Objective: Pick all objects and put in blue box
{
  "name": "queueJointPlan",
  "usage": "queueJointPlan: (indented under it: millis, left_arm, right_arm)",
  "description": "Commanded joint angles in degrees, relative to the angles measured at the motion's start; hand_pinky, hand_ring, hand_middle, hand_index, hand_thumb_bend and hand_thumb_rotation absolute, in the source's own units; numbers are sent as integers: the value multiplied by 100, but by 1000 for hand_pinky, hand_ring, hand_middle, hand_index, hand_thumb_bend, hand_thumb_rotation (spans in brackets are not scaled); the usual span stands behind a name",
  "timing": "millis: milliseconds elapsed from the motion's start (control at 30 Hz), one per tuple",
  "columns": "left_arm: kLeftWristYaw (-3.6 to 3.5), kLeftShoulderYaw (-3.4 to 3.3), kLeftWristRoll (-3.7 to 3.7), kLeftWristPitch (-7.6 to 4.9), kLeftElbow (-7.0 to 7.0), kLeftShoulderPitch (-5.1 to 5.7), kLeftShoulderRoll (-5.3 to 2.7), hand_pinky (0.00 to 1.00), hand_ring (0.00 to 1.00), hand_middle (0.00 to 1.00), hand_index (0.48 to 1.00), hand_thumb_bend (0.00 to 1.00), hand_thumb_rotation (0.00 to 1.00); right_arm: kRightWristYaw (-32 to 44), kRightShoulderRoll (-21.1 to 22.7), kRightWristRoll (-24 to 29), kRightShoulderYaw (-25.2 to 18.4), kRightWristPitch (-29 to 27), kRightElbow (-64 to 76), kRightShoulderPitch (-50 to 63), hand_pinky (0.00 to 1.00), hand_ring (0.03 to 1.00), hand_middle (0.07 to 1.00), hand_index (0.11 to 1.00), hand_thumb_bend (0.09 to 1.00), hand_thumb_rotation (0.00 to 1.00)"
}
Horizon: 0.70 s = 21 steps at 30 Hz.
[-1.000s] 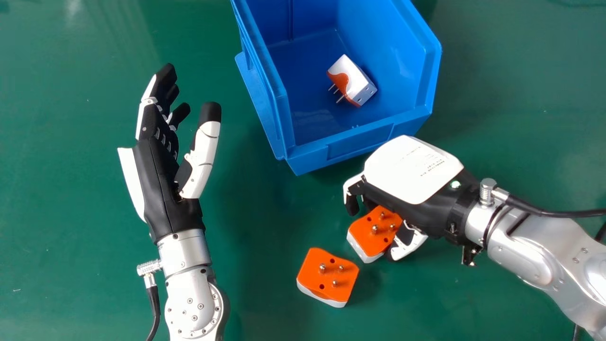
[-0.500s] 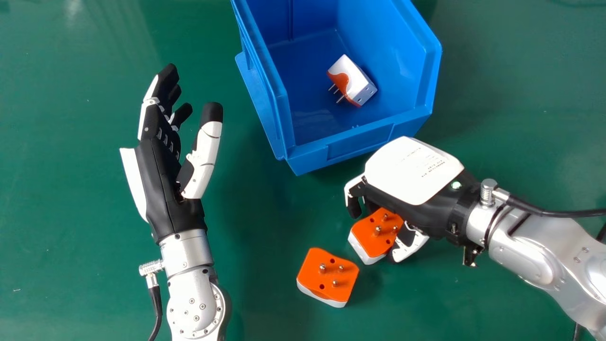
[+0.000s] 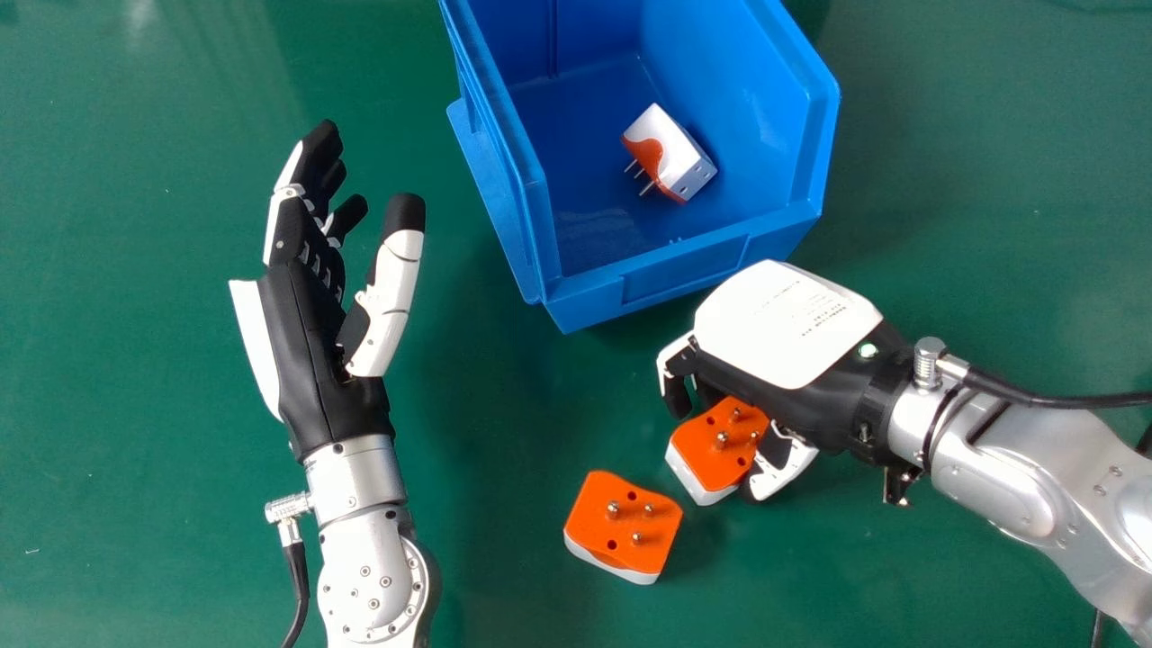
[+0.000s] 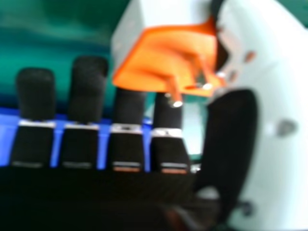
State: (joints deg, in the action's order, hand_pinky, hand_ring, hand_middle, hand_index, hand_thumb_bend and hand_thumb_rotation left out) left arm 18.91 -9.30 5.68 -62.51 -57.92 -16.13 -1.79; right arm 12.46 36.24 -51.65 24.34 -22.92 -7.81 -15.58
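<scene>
While blue box (image 3: pixel 688 270) holds white-orange adapter (image 3: pixel 688 166), right fingers (image 3: pixel 677 394) grasp second adapter (image 3: pixel 704 445); left fingers (image 3: pixel 319 151) relaxed.

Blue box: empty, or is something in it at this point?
Not empty. In the head view, one white and orange plug adapter lies inside the blue box, its metal pins pointing sideways.

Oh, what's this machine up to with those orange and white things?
The robot is putting them, which look like plug adapters, into a blue box. Its right hand, just in front of the box, has its fingers and thumb around one adapter. Another adapter lies on the green table with its pins up, and a third adapter is already inside the box. The left hand is open and holds nothing.
</scene>
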Motion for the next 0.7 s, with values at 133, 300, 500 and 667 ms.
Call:
queueJointPlan:
  millis: [133, 300, 500, 667]
  left_arm:
    - [28, 39, 51, -79, 53, -73, -33, 826, 882, 875, 820, 720, 546]
    - [36, 36, 51, -74, 58, -65, -29, 825, 882, 874, 820, 719, 545]
    - [19, 37, 27, -100, 39, -49, -39, 825, 881, 873, 821, 719, 544]
    - [83, 52, 107, -90, 48, -22, -34, 826, 880, 873, 821, 717, 543]
  right_arm:
    - [-155, 42, 182, -148, -112, -7, -135, 301, 372, 500, 554, 512, 2]
    - [-263, 40, 119, -149, -121, 6, -107, 303, 372, 499, 551, 512, 2]
    - [-238, 35, 101, -160, -11, 86, -43, 304, 370, 497, 549, 511, 1]
    - [-402, 33, 233, -275, -78, 105, 25, 304, 370, 497, 547, 511, 1]
